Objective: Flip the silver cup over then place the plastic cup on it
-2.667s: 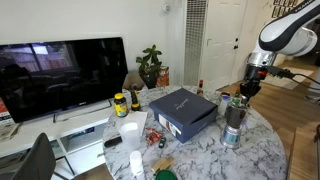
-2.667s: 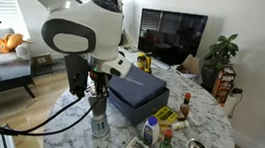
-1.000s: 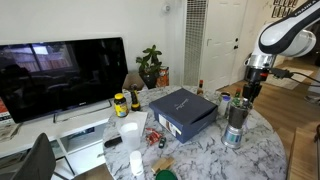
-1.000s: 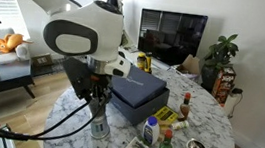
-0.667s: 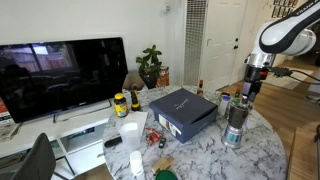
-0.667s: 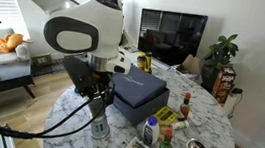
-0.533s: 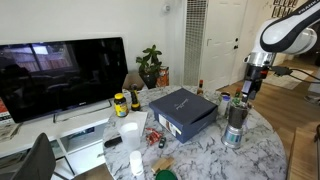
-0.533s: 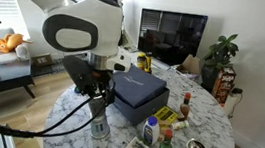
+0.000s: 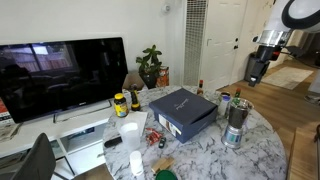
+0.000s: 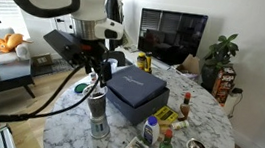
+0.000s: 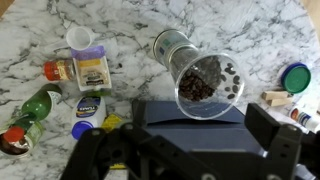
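Gripper [image 11: 185, 140]: the wrist view shows the two fingers [image 11: 283, 140] set wide apart at the bottom of the frame. Nothing is between them and nothing touches them. The claw is empty.

Height: in an exterior view the gripper [image 9: 254, 72] hangs well above the table, up and to the right of the cup stack. It is clear of everything on the table.

Task items: the plastic cup [image 9: 236, 113] sits mouth up on top of the silver cup [image 9: 233, 135]. The two form one upright stack. From the wrist view the plastic cup [image 11: 208, 88] shows its open round mouth, and the silver cup [image 11: 170, 45] shows as a shiny wall below it. Which way the silver cup's mouth faces cannot be told.

Position: the stack stands on the marble table [image 9: 200, 158], near its right edge, just right of the blue box [image 9: 183, 110] and apart from it. Small jars stand just beyond it.

Edges and room:
- The space above the stack is open air.
- Bare marble lies in front of the stack, and the table rim is close on the right.
- The left and middle of the table are crowded with a tall white cup [image 9: 130, 132], bottles [image 9: 121, 103] and small items.
- In the wrist view a spice jar [image 11: 58, 70], a blue-capped bottle [image 11: 88, 60] and a green bottle [image 11: 35, 105] lie left of the stack, well apart from it.
- A green lid [image 11: 295, 77] sits at the right.
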